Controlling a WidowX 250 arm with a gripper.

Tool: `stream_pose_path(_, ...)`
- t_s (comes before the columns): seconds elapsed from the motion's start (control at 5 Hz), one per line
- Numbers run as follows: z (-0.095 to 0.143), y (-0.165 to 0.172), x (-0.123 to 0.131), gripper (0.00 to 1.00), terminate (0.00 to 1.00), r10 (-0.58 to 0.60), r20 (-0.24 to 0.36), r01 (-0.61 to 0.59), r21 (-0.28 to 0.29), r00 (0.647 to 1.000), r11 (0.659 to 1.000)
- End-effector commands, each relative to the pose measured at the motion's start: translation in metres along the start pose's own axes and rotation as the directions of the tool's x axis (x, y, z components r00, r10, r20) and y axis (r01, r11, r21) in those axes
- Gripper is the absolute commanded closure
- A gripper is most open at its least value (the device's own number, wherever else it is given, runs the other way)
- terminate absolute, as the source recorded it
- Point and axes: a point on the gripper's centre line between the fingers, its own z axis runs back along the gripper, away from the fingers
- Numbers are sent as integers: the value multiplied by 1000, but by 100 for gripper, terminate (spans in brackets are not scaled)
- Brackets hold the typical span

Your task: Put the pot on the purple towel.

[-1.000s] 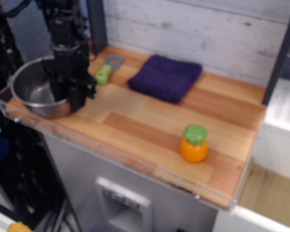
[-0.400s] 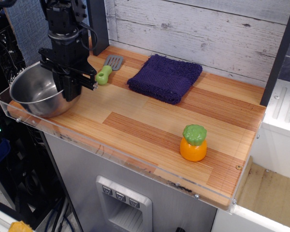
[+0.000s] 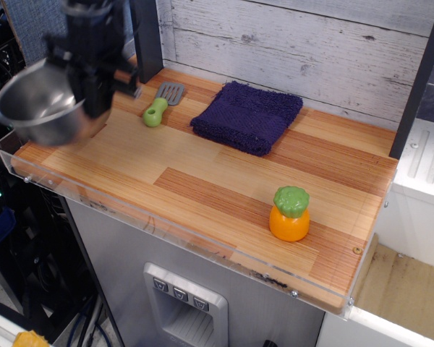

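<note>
The carry step is in hand: the gripper (image 3: 94,87) is pinching the right side of the pot's rim, and the pot (image 3: 37,105) hangs tilted and motion-blurred above the far left end of the counter (image 3: 202,181), partly out past its edge. The towel (image 3: 247,116) lies well apart to the right, near the back wall, flat and with nothing on it. A spatula (image 3: 161,103) with a green handle lies between pot and towel, and an orange toy (image 3: 290,214) stands near the front right, out of the way. Next, I judge, the arm has to swing the pot rightward, high enough to pass over the spatula, centre it over the towel and lower it before letting go; the pot looks wider than the towel, so centring matters, and a one-sided rim grip may let it swing. Compared with a moment earlier, the pot has left the counter: it sat at the left end then, and it is now raised and shifted left
</note>
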Motion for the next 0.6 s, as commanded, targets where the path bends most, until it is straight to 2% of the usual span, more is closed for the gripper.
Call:
stream_pose_path(0.0,49,-57,43,100,0,-89,143,88,7,986,996)
stream_pose_path(0.2,46,-91,79,100,0,-126,146,128,-7,981,992)
stream_pose_path(0.4,34,-104,105,100,0,-128,129,133,-32,983,991)
